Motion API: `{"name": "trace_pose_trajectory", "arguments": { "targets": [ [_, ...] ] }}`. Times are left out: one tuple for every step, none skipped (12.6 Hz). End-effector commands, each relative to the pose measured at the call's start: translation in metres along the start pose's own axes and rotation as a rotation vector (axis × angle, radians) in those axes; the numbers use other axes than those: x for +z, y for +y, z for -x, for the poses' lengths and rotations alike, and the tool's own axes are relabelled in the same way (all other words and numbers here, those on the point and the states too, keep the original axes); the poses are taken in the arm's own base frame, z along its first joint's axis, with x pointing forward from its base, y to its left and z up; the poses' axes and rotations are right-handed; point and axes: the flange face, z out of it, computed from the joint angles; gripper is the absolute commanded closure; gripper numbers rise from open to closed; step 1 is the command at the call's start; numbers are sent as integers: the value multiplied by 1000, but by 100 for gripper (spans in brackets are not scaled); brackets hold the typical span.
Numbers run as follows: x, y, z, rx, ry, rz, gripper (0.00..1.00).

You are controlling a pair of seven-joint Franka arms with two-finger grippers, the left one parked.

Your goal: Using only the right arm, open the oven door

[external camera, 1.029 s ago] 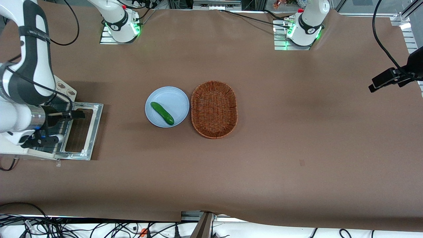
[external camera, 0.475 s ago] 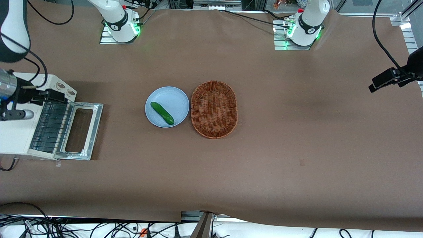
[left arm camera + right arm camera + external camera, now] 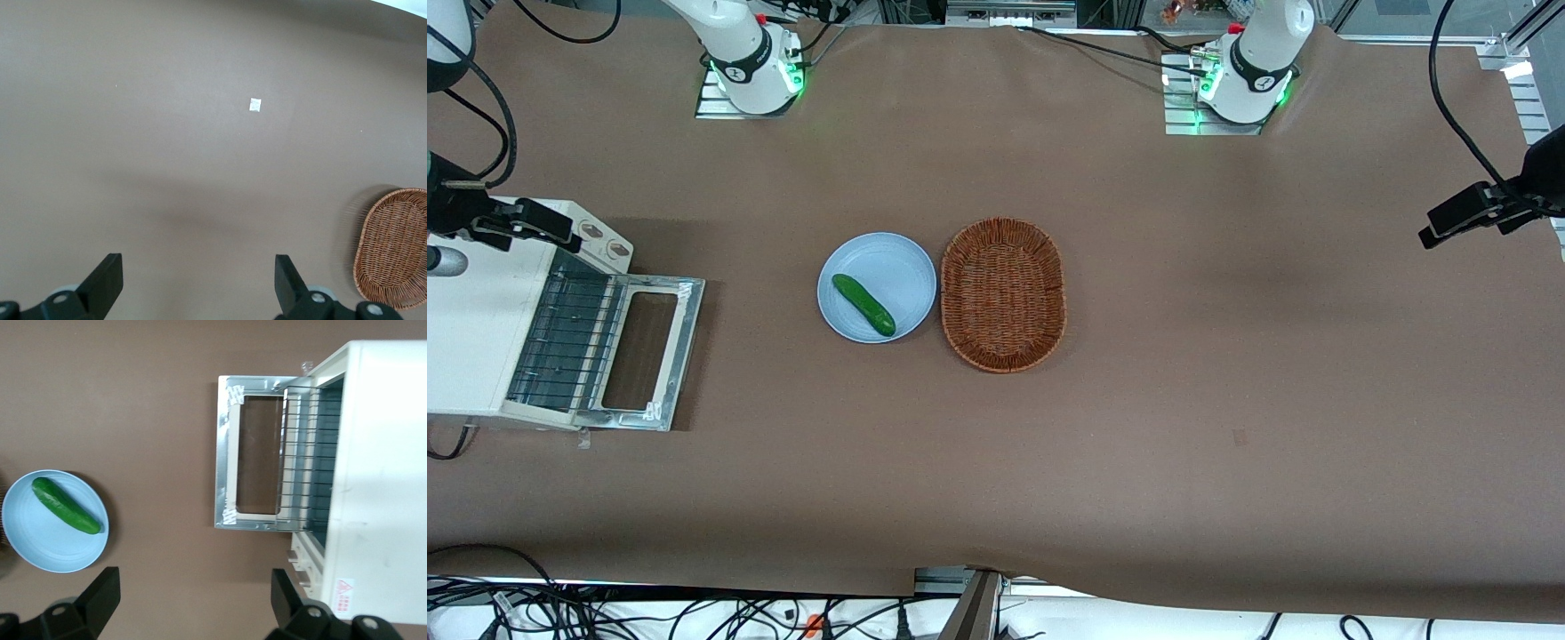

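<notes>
Lying flat on the brown table cover, the oven door, a rectangular flap with a shiny metal inner frame and a dark glass window, is folded fully down in front of the boxy white toaster oven. The oven's wire rack shows in the open mouth, reaching partly out over the door's hinge edge. The black two-finger gripper of the big white jointed right arm hangs above the oven's control-strip corner, nearer to the front camera than the door and clear of it. In the right wrist view its two black fingers stand widely spread with nothing between them, and the door lies below and ahead of them, untouched.

A round pale blue plate carrying a green cucumber rests well apart from the gripper, near the middle of the table. Just beside the plate, farther still from the gripper, sits an oval brown wicker basket. The plate and cucumber also appear in the right wrist view.
</notes>
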Motion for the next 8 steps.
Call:
{"name": "trace_pose_trajectory", "arguments": {
  "targets": [
    [-17,-2,1,-13,-18,29,0],
    [-20,-4,3,-12,-25,30,0],
    [-25,-7,4,-17,-28,30,0],
    [-27,-9,4,-18,-29,30,0],
    [-28,-9,4,-18,-29,30,0],
    [-27,-9,4,-20,-31,30,0],
    [-27,-9,4,-21,-31,30,0],
    [-28,-9,5,-23,-29,30,0]
  ]
}}
